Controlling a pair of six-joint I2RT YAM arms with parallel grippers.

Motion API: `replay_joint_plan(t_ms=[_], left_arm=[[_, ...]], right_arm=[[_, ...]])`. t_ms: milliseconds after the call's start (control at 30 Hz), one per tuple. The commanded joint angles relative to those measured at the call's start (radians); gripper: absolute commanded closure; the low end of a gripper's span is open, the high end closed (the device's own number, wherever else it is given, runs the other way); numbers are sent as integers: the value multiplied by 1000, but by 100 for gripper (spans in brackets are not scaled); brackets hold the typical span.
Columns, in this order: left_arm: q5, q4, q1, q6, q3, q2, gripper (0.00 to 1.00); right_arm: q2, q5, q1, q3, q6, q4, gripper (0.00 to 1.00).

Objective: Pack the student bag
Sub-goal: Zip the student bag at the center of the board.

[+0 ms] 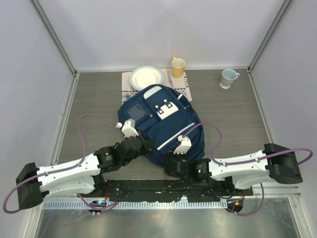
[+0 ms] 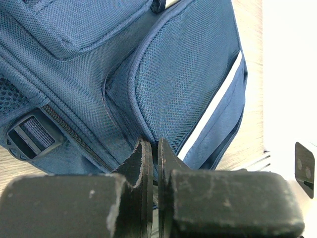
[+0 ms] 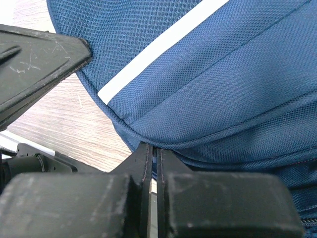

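Jaws of left pincer (image 2: 154, 146) and right pincer (image 3: 154, 150) sit fully closed against the student bag's (image 1: 148, 111) near edge, fabric grip unclear.

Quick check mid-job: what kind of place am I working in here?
Probably a staged lab test cell: plain white walls in metal framing, a wood-look table, and props like the student bag and plate.

**Colour and pattern reference, located from the student bag**

The student bag (image 1: 148, 116) is navy blue woven fabric with a white stripe (image 1: 173, 137), a white buckle patch (image 1: 166, 110) and a pale top panel (image 1: 152, 91). Beyond the bag: white plate (image 1: 146, 77), yellow cup (image 1: 178, 66), white cloth (image 1: 184, 90) with dark patterned border. Beyond and right of the bag: pale blue mug (image 1: 228, 78). Under the bag: grey-brown wood-grain table (image 1: 99, 99).
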Motion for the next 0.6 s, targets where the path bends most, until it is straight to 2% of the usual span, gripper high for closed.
replay_joint_plan(t_ms=[0, 267, 567], left_arm=[[-33, 35, -9, -3, 45, -82, 100], [-105, -69, -9, 14, 34, -154, 100], [-70, -40, -9, 23, 32, -133, 100]], right_arm=[[-52, 95, -11, 6, -58, -108, 99], [-178, 46, -8, -56, -144, -139, 99], [-135, -3, -11, -37, -238, -125, 99]])
